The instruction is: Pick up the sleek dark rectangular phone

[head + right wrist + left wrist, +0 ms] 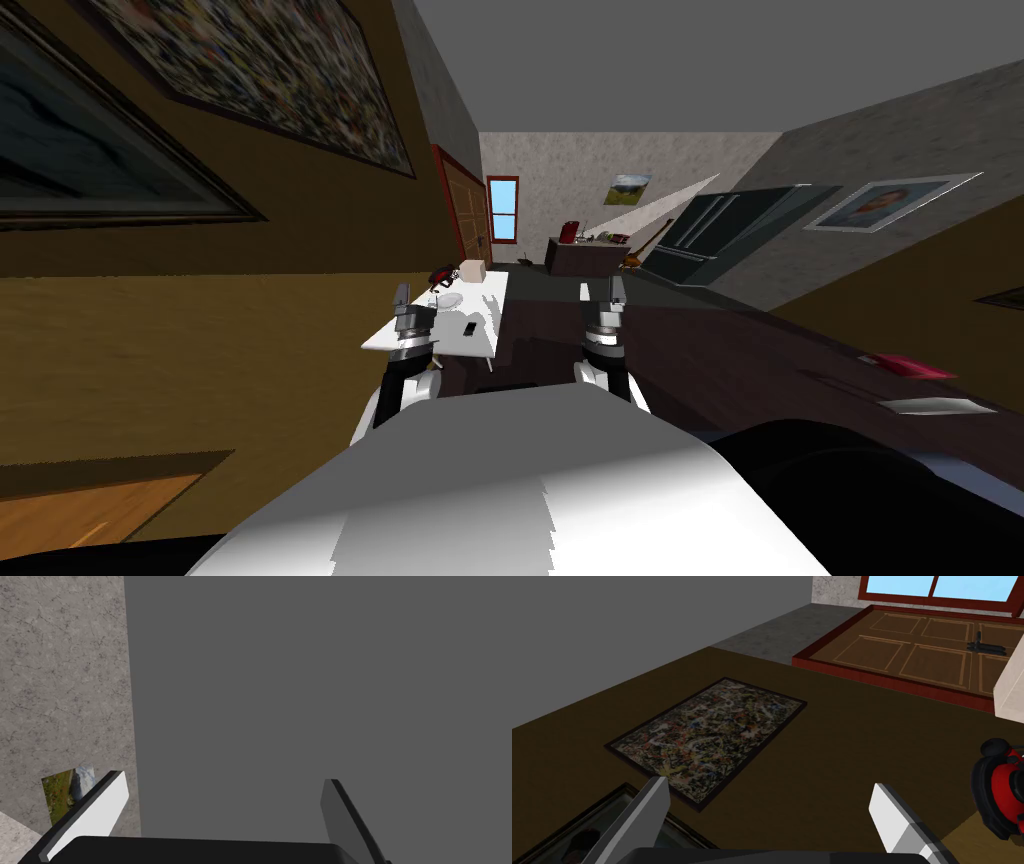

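Observation:
The phone (pixel 469 328), small, dark and rectangular, lies flat on a white table (pixel 390 338) ahead and to my left. My left gripper (pixel 408 298) hangs raised over the table's near left part, to the left of the phone and apart from it. Its fingers (pixel 647 811) stand open with nothing between them in the left wrist view. My right gripper (pixel 601 291) is held up to the right of the table, past its edge, over dark floor. It is open and empty too, fingers (pixel 95 811) wide apart.
Farther along the table sit a beige box (pixel 472 270), a red and black object (pixel 441 273) and a pale dish (pixel 447 299). The red and black object (pixel 999 796) also edges into the left wrist view. A brown wall flanks the table's left; a dark cabinet (pixel 585 258) stands at the back.

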Tool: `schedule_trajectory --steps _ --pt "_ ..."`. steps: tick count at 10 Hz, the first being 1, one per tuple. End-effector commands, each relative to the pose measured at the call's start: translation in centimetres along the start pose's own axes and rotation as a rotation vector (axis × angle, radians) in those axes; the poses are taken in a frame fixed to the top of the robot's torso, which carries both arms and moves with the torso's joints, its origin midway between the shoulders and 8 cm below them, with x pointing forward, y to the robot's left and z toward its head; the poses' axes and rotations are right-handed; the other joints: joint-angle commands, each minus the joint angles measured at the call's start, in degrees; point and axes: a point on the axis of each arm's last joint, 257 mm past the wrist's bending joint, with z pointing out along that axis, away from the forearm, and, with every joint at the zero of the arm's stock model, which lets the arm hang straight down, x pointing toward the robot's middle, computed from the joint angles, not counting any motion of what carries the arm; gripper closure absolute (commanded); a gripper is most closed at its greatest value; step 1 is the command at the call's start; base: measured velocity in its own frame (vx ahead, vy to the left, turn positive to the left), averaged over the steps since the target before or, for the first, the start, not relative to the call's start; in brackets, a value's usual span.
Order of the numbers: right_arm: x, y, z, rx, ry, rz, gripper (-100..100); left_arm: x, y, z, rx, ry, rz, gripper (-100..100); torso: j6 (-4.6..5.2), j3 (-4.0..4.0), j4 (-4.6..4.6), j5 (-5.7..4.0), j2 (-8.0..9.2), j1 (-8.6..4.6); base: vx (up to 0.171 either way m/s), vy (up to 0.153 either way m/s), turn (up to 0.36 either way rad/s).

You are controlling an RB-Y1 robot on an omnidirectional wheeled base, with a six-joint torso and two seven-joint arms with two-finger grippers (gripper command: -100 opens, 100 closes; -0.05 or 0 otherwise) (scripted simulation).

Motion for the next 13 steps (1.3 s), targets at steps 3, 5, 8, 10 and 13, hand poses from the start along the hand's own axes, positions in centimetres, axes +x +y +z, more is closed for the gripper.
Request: schedule_trajectory --steps 3,5,8,10,13 --pt "0.0 0.0 0.0 0.0 0.0 0.0 0 2.5 0.2 0.1 -0.008 0.102 -0.002 -100 0.02 0.05 0.02 -0.03 0.1 -0.13 -0.03 -0.04 -0.099" --pt "0.0 0.0 0.0 0.0 0.0 0.0 0 4.5 0.5 0.0 -0.018 0.171 -0.014 -100 0.02 0.08 0.03 -0.07 0.14 -0.29 -0.039 -0.091 -0.128" --pt "0.0 0.0 0.0 0.0 0.0 0.0 0 6.7 1.1 -0.4 -0.037 0.26 -0.014 -100 0.0 0.11 0.05 -0.07 0.19 -0.29 -0.044 -0.081 -0.111" --pt "0.0 0.0 0.0 0.0 0.0 0.0 0 7.7 1.5 -0.7 -0.05 0.305 -0.012 -100 0.03 0.07 0.03 -0.07 0.12 -0.32 -0.025 -0.075 -0.135" --pt "0.0 0.0 0.0 0.0 0.0 0.0 0 9.7 2.8 -1.6 -0.086 0.397 0.0 -100 0.01 0.05 0.02 -0.07 0.08 -0.31 -0.013 -0.075 -0.114"
